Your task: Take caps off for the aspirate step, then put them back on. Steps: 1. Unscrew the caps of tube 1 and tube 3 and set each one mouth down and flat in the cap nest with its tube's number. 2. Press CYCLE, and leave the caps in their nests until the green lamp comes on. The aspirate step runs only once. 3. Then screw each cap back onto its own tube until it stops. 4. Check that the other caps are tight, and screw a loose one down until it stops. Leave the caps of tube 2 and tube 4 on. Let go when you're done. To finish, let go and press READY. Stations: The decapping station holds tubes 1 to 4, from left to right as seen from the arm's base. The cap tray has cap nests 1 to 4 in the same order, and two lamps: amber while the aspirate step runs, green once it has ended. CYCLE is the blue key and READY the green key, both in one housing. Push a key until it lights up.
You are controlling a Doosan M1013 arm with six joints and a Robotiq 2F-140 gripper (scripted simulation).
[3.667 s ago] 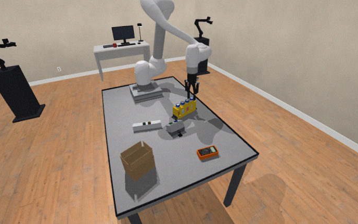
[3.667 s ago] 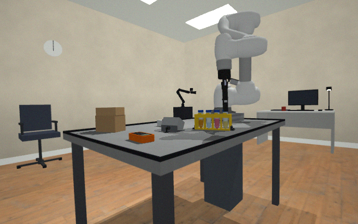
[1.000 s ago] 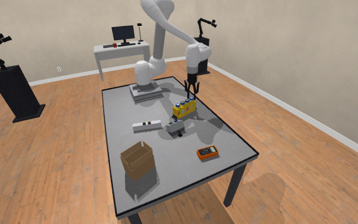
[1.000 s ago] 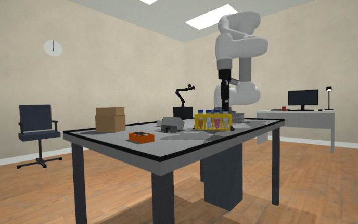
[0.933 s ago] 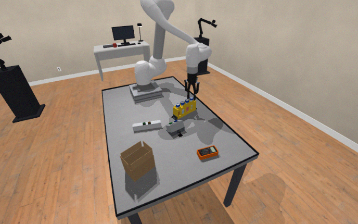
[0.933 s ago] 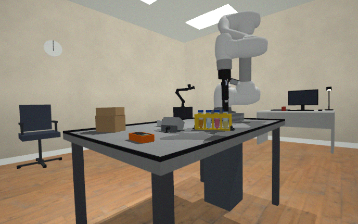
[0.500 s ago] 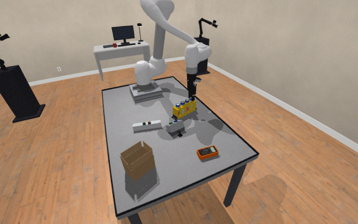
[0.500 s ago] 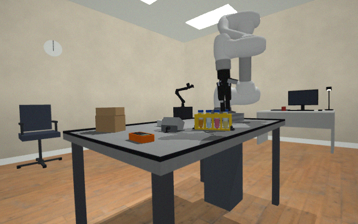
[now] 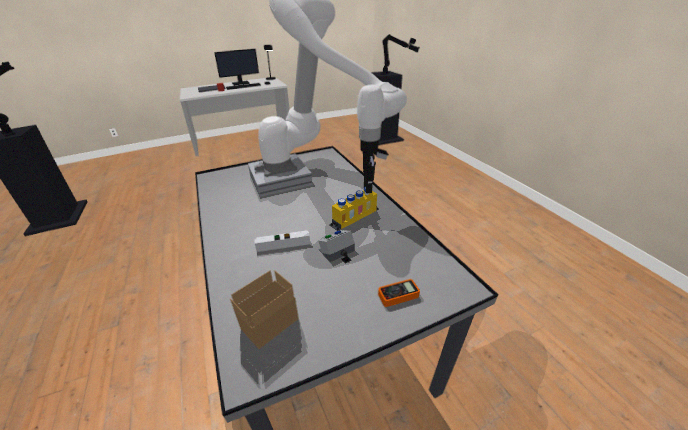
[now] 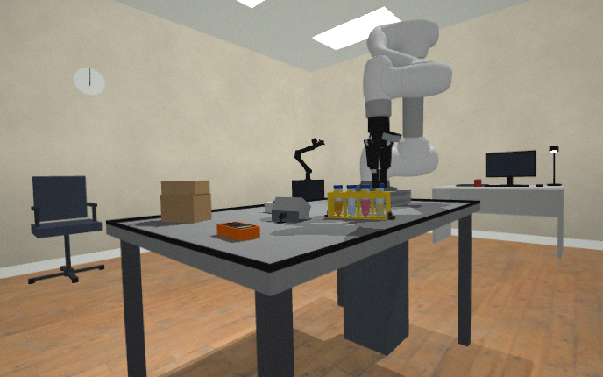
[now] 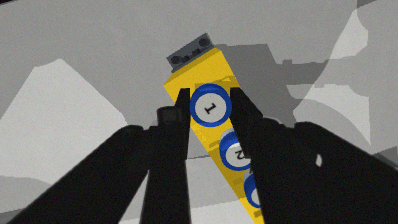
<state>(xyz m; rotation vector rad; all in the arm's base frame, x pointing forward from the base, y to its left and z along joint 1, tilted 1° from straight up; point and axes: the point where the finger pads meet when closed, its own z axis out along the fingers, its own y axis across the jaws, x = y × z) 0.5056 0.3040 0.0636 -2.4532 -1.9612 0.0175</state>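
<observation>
The yellow decapping station (image 9: 353,208) holds four tubes with blue caps. In the wrist view my gripper (image 11: 210,103) is straight above the station's end tube, and its two black fingers press on both sides of the blue cap marked 1 (image 11: 210,105). The cap sits on its tube. Cap 2 (image 11: 235,150) is next to it, on its tube, and a third cap shows partly below. In the top and exterior views the gripper (image 9: 367,186) (image 10: 379,183) points straight down at the end of the station (image 10: 359,203) nearest the arm's base. The white cap tray (image 9: 282,241) lies to the left, with its nests empty.
The grey key housing (image 9: 336,245) (image 10: 287,208) stands just in front of the station. A cardboard box (image 9: 265,307) and an orange multimeter (image 9: 398,292) lie near the table's front edge, far from the gripper.
</observation>
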